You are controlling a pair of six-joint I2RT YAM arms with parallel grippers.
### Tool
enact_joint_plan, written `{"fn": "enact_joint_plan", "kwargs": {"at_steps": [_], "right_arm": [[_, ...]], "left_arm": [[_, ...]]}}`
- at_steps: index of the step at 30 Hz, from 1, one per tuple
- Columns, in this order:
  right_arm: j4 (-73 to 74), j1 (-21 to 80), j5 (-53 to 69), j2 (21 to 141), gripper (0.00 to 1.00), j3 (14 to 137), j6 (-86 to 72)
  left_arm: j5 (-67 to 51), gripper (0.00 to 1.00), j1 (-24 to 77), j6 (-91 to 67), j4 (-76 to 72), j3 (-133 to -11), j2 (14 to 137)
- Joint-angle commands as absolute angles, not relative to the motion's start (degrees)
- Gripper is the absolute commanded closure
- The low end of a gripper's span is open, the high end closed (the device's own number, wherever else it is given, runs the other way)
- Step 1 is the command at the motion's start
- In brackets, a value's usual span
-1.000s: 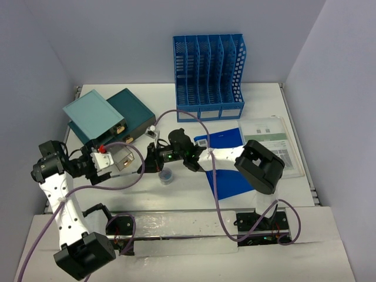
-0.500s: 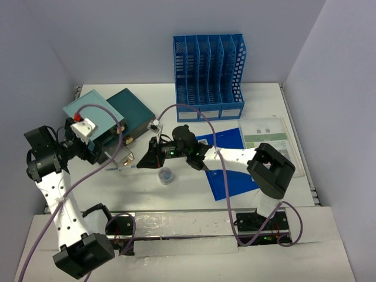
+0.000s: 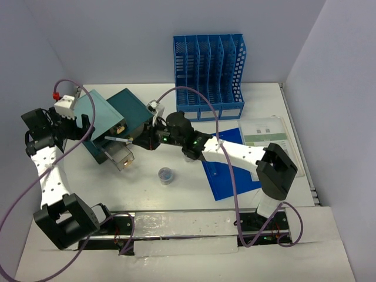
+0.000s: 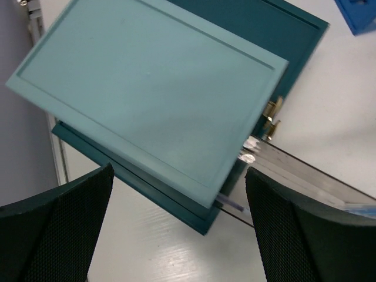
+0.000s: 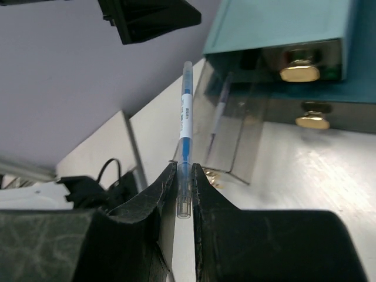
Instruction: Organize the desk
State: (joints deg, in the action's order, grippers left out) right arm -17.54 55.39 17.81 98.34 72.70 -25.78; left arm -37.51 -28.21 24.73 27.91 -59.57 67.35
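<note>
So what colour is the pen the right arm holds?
The pen is clear with a blue core and white label; the right wrist view shows it best.

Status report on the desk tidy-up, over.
Left gripper open at the light teal box. Right gripper shut on pen, near the open clear drawer. Desk not yet tidy; nothing blocking the drawer.

Left wrist view: the left gripper (image 4: 179,170) is sliced off at the bottom edge, the file rack (image 4: 359,13) is just a corner, the clear drawer (image 4: 305,176) runs off right. Print on the pen (image 5: 185,114): too small to read.
</note>
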Motion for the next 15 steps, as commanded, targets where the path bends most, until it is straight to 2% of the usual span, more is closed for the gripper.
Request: {"fn": "enact_joint_plan", "kwargs": {"at_steps": [1, 15], "right_arm": [[-9.72, 58.23, 7.05, 99.92, 1.0, 78.36, -18.8], [2.26, 62.98, 0.09, 106.79, 1.0, 87.98, -13.34]], "left_arm": [[-32.45, 0.01, -28.13, 17.73, 20.34, -65.02, 70.98], [-20.94, 0.01, -27.15, 17.9, 6.96, -60.43, 78.5]]}}
